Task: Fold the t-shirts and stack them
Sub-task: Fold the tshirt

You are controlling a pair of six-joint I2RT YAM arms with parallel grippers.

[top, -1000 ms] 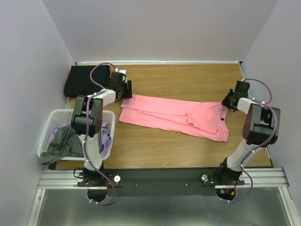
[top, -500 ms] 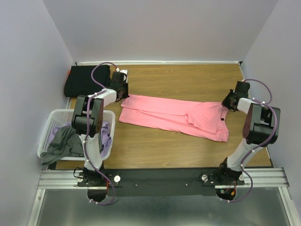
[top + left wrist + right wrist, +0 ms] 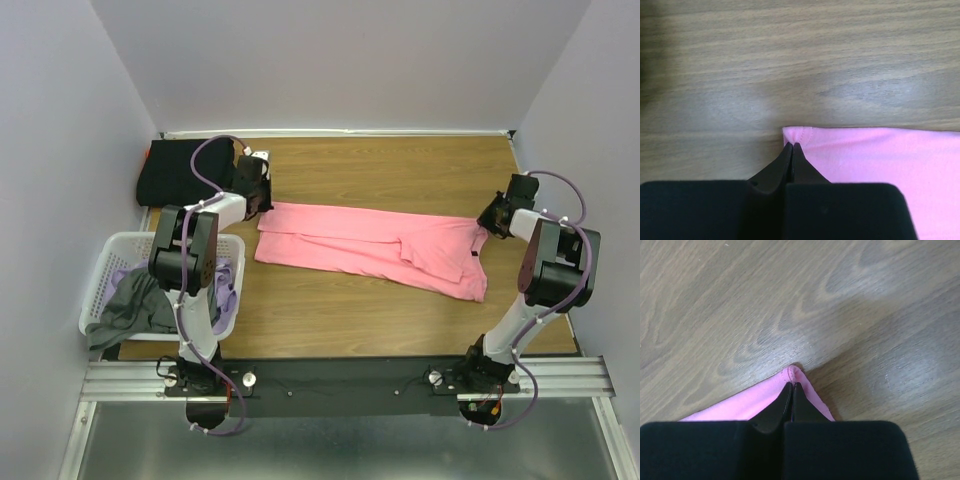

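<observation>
A bright pink t-shirt (image 3: pixel 370 245) lies folded lengthwise in a long strip across the wooden table (image 3: pixel 400 170). My left gripper (image 3: pixel 268 203) is shut on its far left corner; in the left wrist view the fingertips (image 3: pixel 791 145) pinch the hem of the pink cloth (image 3: pixel 880 155). My right gripper (image 3: pixel 487 222) is shut on the far right corner, where the tips (image 3: pixel 792 384) nip a raised fold of pink cloth (image 3: pixel 750 405). A black t-shirt (image 3: pixel 180 170) lies folded at the back left. Grey (image 3: pixel 130 305) and lavender (image 3: pixel 228 292) t-shirts sit in the basket.
A white lattice laundry basket (image 3: pixel 112 250) stands at the left edge beside the left arm. Walls close in the table on the left, back and right. The black rail with the arm bases (image 3: pixel 340 380) runs along the near edge.
My left gripper has closed on the pink t-shirt's left corner. The right gripper, staying shut on the right corner, has shifted slightly outward to the right.
</observation>
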